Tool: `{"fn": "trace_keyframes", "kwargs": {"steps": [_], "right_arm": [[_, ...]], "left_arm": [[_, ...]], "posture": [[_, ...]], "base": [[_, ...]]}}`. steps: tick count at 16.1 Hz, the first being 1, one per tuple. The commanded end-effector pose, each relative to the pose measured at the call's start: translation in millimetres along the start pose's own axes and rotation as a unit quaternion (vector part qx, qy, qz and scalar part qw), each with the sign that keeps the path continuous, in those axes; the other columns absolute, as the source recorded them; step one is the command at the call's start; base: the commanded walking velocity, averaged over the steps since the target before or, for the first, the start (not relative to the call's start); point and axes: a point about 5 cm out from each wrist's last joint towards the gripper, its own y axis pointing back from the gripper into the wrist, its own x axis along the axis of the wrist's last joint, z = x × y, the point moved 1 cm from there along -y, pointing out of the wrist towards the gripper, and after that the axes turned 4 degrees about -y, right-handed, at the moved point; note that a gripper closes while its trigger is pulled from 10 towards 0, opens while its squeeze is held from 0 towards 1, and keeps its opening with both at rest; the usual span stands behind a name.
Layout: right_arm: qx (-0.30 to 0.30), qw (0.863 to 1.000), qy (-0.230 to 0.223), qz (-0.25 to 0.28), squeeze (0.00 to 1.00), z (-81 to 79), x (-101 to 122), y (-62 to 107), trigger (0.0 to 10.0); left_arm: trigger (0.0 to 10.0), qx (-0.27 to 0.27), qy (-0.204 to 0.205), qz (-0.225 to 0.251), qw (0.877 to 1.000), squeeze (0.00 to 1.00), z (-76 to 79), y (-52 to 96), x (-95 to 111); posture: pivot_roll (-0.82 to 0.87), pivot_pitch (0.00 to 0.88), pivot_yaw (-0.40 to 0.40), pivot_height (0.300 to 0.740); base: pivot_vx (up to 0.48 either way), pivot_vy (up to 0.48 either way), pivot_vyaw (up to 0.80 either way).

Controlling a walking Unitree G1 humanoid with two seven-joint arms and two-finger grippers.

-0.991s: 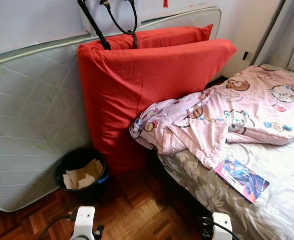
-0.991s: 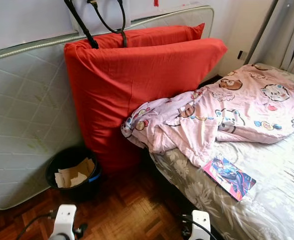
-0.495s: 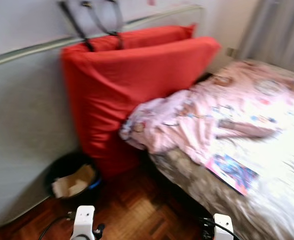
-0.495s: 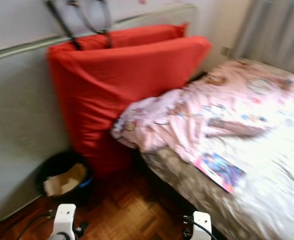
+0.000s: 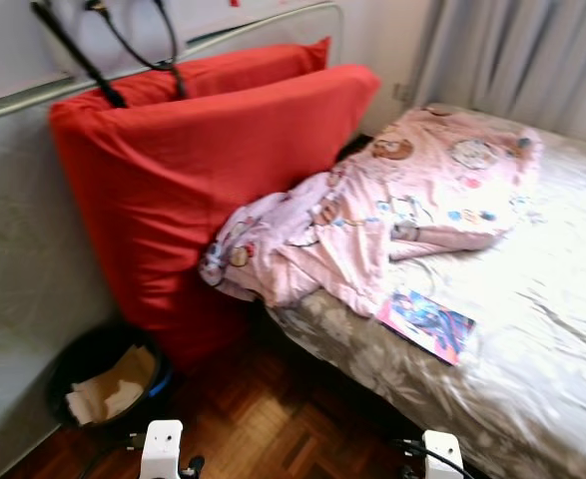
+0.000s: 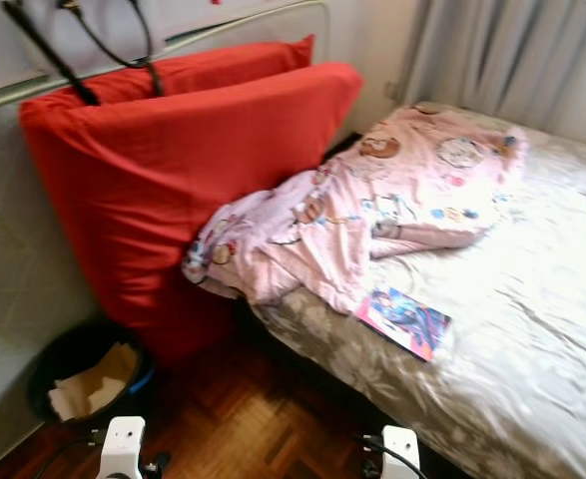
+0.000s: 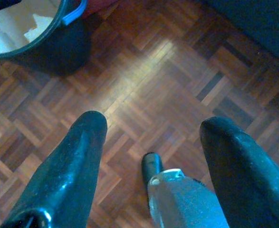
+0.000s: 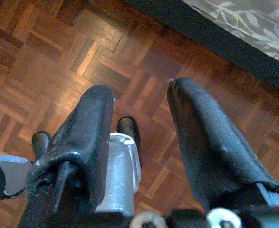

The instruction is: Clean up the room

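- Left eye view: A bed (image 5: 532, 359) with a grey flowered sheet takes up the right side. A pink blanket (image 5: 392, 210) with cartoon prints lies crumpled across the bed, one end hanging over the edge nearest the cushions.
- Left eye view: A colourful booklet (image 5: 424, 324) lies flat on the sheet, just beside the blanket's lower edge and close to the edge of the bed.
- Left eye view: Two large red cushions (image 5: 193, 170) stand on edge between the bed and a pale mattress (image 5: 13, 259) that leans against the wall. Black straps (image 5: 123, 45) hang over the top of the cushions.
- Left eye view: A black bin (image 5: 103, 384) holding crumpled paper stands on the wooden parquet floor (image 5: 273, 429), at the foot of the cushions and against the mattress.
- Left eye view: Grey curtains (image 5: 512, 50) hang behind the far side of the bed. Both arms show as white wrist housings at the lower edge, low and moving.
- Right eye view: Same scene, slightly shifted; the booklet (image 6: 403, 321) sits on the sheet well apart from the bin (image 6: 83, 374).
- Left wrist view: The left gripper (image 7: 151, 128) hangs over the parquet with its two black fingers spread wide and nothing between them. The bin with its blue handle and paper lies near, at a corner of the picture.
- Right wrist view: The right gripper (image 8: 141, 102) hangs over the parquet, fingers parted and empty. The dark side of the bed and its flowered sheet lie just beyond the fingertips.
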Motion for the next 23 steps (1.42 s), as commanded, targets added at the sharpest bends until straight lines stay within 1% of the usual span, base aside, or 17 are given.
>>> {"fn": "trace_keyframes", "kwargs": {"steps": [1, 4, 6, 10, 15, 17, 20, 22, 23], "right_arm": [[-0.003, 1.0, -0.001, -0.005, 0.0, 1.8, -1.8, 0.3, 10.0], [-0.004, 1.0, -0.002, -0.003, 0.0, 1.7, 0.8, -0.2, 10.0], [-0.005, 1.0, -0.001, -0.001, 0.0, 2.6, 2.8, -0.4, 10.0], [-0.006, 1.0, -0.002, 0.016, 0.0, 4.1, 9.4, -0.7, 10.0], [-0.005, 1.0, 0.0, 0.017, 0.0, 3.3, 10.6, -1.0, 10.0], [-0.005, 1.0, -0.002, 0.018, 0.0, 3.2, 9.8, -0.8, 10.0], [-0.012, 1.0, -0.011, 0.025, 0.0, 7.7, 4.6, 1.2, 10.0], [-0.014, 1.0, -0.007, 0.025, 0.0, 10.7, 0.3, 2.7, 10.0], [-0.018, 0.999, -0.01, 0.03, 0.0, 12.4, -3.0, 4.0, 10.0]], "left_arm": [[10.0, 0.0, 0.013, 0.003, 1.0, 0.0, 0.4, -1.7, 5.2], [10.0, 0.0, 0.008, 0.012, 1.0, 0.0, 0.1, -2.8, 10.6], [10.0, 0.003, 0.018, 0.013, 1.0, 0.0, 0.2, -2.8, 10.6], [10.0, 0.012, 0.03, 0.009, 0.999, 0.0, -0.1, -2.3, 8.1], [10.0, 0.017, 0.043, 0.003, 0.999, 0.0, -1.8, -1.3, 3.9], [10.0, 0.014, 0.045, 0.004, 0.999, 0.0, 0.8, -1.2, 3.5], [10.0, 0.003, 0.045, 0.019, 0.999, 0.0, 12.8, -1.2, 5.6], [10.0, 0.0, 0.043, 0.021, 0.999, 0.0, 14.4, 0.2, 2.3], [10.0, -0.001, 0.038, 0.018, 0.999, 0.0, 12.1, 1.9, -2.6]], "posture": [[0.0, 0.0, 0.025, 0.74], [0.01, 0.0, 0.018, 0.74], [0.02, 0.0, 0.004, 0.74], [0.02, 0.0, -0.019, 0.74], [0.02, 0.0, -0.022, 0.74], [0.01, 0.0, -0.019, 0.74], [0.01, 0.0, -0.035, 0.74], [0.03, 0.0, -0.045, 0.74], [0.03, 0.0, -0.048, 0.74]], "base": [[0.0, 0.0, -0.76], [0.0, 0.0, -0.76], [0.0, 0.0, -0.75], [0.0, 0.0, 0.0], [0.0, 0.0, 0.0], [0.0, 0.0, 0.0], [0.0, 0.0, 0.0], [0.0, 0.0, 0.0], [0.0, 0.0, 0.0]]}}
